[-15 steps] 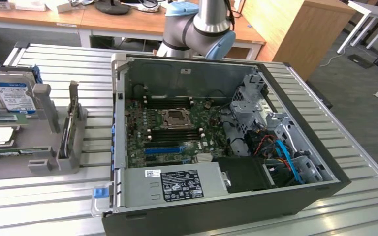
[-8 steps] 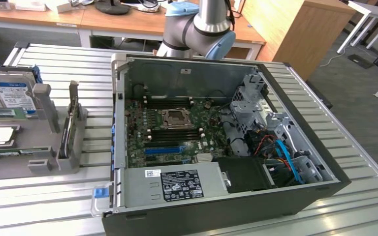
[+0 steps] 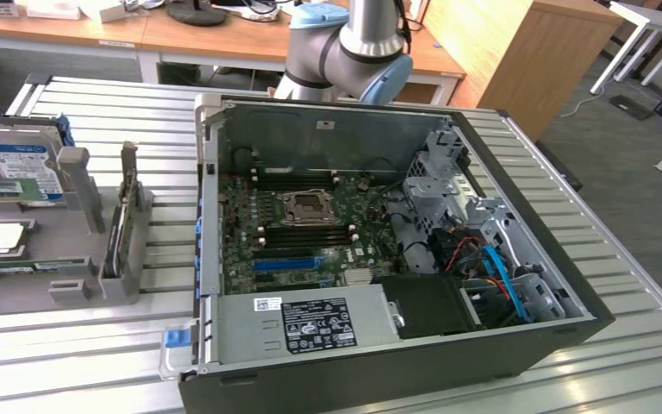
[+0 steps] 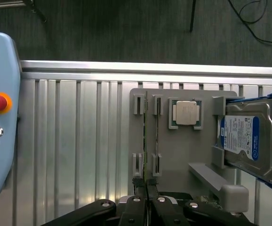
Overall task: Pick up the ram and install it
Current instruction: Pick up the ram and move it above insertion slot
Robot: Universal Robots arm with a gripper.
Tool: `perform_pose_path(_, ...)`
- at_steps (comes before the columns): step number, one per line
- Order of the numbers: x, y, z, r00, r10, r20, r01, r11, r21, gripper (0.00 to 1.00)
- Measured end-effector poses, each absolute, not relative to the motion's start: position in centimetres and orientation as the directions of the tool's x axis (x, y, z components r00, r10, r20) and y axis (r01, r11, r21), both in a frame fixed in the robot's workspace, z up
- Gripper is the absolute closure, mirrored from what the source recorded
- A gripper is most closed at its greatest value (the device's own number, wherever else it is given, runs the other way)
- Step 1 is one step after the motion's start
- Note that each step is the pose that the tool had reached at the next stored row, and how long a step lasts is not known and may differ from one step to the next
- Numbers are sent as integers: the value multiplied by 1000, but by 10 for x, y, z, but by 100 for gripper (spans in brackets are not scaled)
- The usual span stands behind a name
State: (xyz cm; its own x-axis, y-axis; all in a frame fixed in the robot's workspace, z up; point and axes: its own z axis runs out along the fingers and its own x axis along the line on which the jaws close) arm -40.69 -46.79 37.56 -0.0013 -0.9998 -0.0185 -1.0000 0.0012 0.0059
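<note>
- Green slim circuit-board strip, the ram, is held on edge above the slots of a pale grey plastic holder, with a second like strip just beside it.
- Black tool: fingers pressed together, the ram in its grip. It lines up with the ram's end.
- Holder rests on the ribbed aluminium surface and also carries a square silver processor and a silver hard drive with a blue label.
- Open black computer case sits to the exterior view's right of the holder.
</note>
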Motion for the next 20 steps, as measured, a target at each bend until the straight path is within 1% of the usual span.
perform_pose_path(10,-407,-468,386,-1,-1000,-19,-1000,1,6,88)
perform_pose_path(20,-407,-468,386,-1,-1000,-19,-1000,1,6,88)
